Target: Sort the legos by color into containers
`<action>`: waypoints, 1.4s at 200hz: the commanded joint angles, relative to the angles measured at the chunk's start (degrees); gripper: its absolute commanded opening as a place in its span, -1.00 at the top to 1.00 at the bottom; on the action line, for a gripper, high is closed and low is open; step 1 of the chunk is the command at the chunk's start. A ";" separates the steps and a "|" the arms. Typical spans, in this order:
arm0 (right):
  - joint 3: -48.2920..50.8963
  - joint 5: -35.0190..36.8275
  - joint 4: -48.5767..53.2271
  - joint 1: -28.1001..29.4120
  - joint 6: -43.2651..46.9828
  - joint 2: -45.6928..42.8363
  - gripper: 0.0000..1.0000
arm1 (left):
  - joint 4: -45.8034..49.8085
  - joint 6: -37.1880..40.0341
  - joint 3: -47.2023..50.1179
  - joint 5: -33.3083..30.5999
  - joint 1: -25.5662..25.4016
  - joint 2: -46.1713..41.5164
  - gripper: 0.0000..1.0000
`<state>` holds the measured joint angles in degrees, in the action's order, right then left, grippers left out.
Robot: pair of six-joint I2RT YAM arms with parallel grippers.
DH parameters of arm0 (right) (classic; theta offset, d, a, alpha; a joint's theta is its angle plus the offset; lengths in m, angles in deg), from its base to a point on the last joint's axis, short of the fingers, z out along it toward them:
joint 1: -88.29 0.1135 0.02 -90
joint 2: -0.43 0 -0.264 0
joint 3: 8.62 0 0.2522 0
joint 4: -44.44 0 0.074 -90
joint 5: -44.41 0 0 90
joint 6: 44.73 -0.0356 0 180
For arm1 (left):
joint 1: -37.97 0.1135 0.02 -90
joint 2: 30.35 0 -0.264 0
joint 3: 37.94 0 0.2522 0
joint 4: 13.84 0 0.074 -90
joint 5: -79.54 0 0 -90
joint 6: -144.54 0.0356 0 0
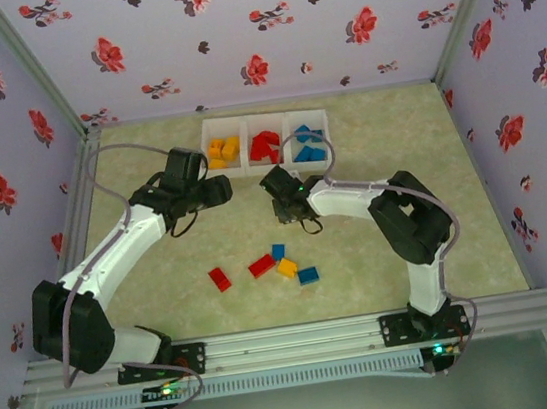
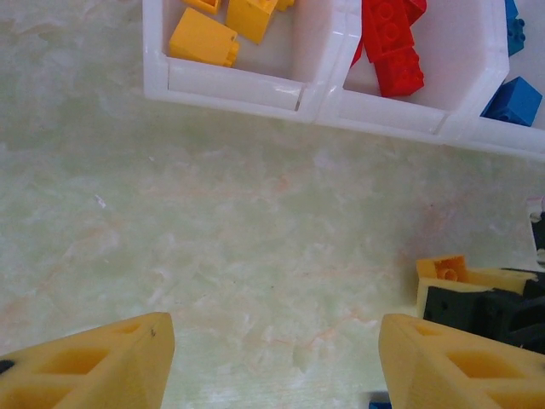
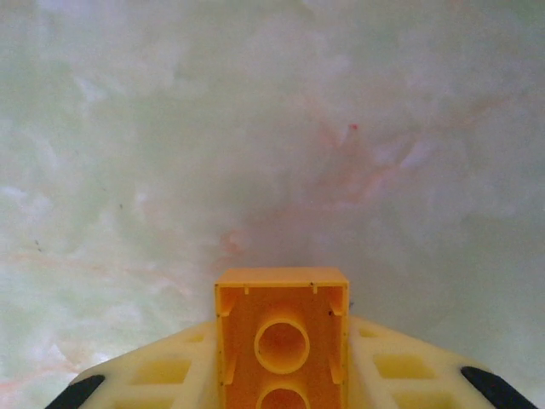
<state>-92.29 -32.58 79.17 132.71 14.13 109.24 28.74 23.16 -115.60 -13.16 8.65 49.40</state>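
So right now my right hand [image 3: 281, 375] is clamped on a yellow-orange brick [image 3: 281, 315]. In the wrist view it sits squeezed between both fingers with its hollow underside facing the camera, held above bare desk [image 1: 437, 223]. My left hand [image 2: 272, 358] has its fingers well apart with nothing between them, hanging over the desk just in front of the containers [image 2: 247, 89]. From that wrist camera I can also spot the right hand's brick off to the lower right. The three white bins sit in a row at the far side of the desk: yellow-orange pieces [image 1: 223, 151] in the left one, red pieces [image 1: 265, 146] in the middle, blue pieces [image 1: 308, 146] in the right. There's a little cluster of loose legos on the desk between my two arms — a red one [image 1: 220, 278] off to the left, then another red [image 1: 261, 266], a blue [image 1: 279, 252], a yellow-orange [image 1: 287, 268] and one more blue [image 1: 308, 275] close together.
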 commanded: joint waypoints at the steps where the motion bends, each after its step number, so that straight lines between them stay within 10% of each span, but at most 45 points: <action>1: -4.85 -0.50 1.72 -0.72 3.61 -0.47 0.43 | 0.70 0.09 0.39 0.73 -0.39 -2.04 -0.31; 227: -52.35 -7.29 -6.94 -3.62 12.33 26.23 0.34 | 4.10 -0.54 -0.17 -0.58 -3.73 -5.34 -0.30; 280: -77.38 -6.65 2.10 -5.59 12.16 40.86 -0.23 | 6.07 -0.07 -0.57 -1.32 -4.08 -7.04 -0.30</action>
<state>-159.19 -39.40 76.11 128.69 26.33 145.37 32.30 23.14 -115.40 -13.31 5.00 44.66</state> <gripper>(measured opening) 0.577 0.648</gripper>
